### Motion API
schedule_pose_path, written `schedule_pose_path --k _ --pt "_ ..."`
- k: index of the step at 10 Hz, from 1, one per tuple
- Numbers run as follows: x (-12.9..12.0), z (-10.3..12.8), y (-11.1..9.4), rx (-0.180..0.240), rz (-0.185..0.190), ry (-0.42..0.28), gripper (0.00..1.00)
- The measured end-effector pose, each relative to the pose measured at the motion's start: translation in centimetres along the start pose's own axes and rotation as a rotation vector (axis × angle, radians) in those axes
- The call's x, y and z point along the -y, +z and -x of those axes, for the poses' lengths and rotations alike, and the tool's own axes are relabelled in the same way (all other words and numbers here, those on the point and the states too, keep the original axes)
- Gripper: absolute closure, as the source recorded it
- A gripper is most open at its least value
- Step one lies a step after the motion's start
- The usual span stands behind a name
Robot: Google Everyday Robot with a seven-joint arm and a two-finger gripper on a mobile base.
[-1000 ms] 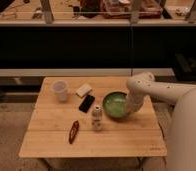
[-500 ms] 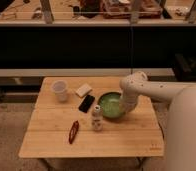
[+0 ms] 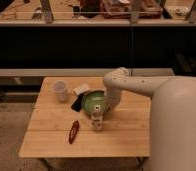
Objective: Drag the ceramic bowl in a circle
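Note:
The green ceramic bowl [image 3: 92,102] sits on the wooden table [image 3: 126,132] near its middle, just behind a small white bottle [image 3: 97,120]. My white arm reaches in from the right and bends down to the bowl. My gripper [image 3: 109,106] is at the bowl's right rim, partly hidden behind the arm's wrist.
A translucent whitish cup [image 3: 59,91] stands at the back left. A white block [image 3: 82,89] and a flat black object [image 3: 77,103] lie right beside the bowl's left edge. A red object [image 3: 73,131] lies at the front left. A dark shelf runs behind the table.
The gripper and the bowl have moved left across the table, so the bowl now sits close to the black object and the bottle.

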Motion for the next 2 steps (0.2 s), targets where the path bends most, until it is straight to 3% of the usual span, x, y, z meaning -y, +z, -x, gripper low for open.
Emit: schedule_pose_path --k 2 --pt "1.88 -1.13 0.69 0.016 -0.015 0.014 1.0"
